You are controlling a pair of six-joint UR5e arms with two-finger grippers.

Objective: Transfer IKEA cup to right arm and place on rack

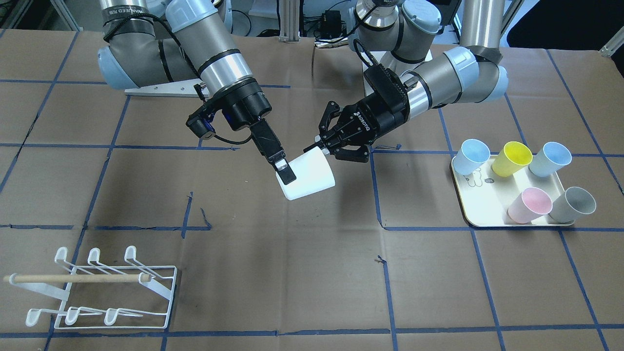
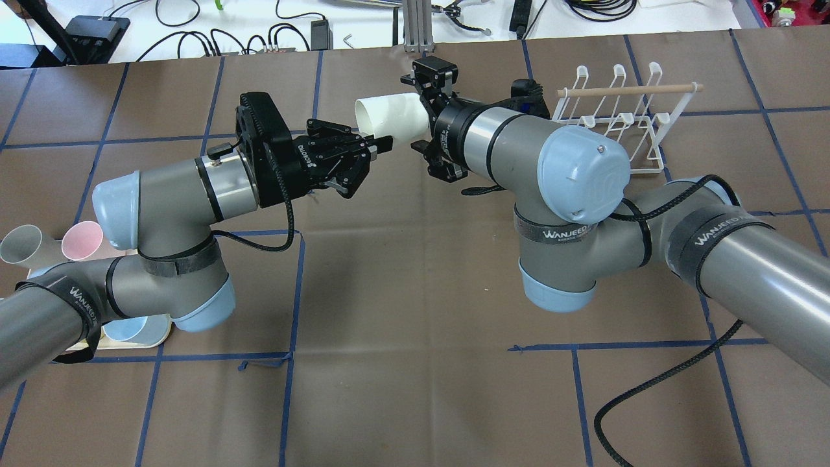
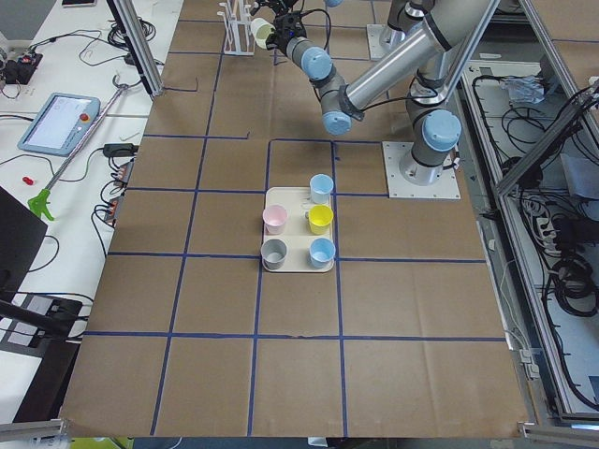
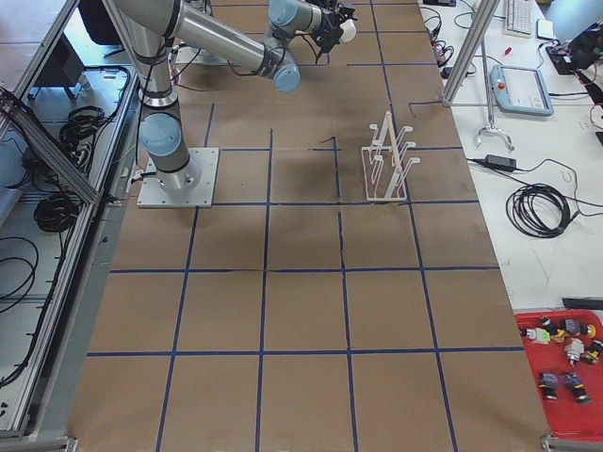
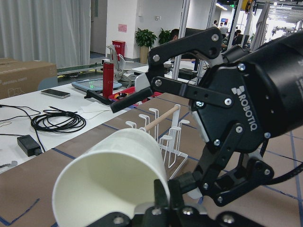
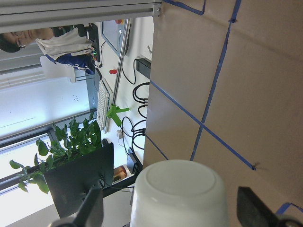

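While the left gripper (image 2: 378, 144) pinched the cup (image 5: 109, 175) by its rim, jaws pressed together on the wall with one finger seemingly inside the mouth, the hand-over was right in the balance! The cup hung in mid-air above the table (image 1: 292, 273), about midway between the two arms, and as far as the views showed it touched nothing but that gripper. Its long axis lay close to level, along the line from one wrist to the other, with the open mouth toward the left wrist and the flat base square on to the right one. Just beyond, the right gripper (image 6: 169, 205) straddled the body, fingers spread, one over it and one under. The right wrist view showed slivers of gap on both sides, so I judged there was no grip there yet. Next call, as I read it: those fingers needed to close on the body, firm but not crushing a thin wall, and only then could the left let go of the rim. Farther off, well apart from all this, stood the rack (image 1: 105, 290), and the cup would have to turn mouth-down to sit on a peg.
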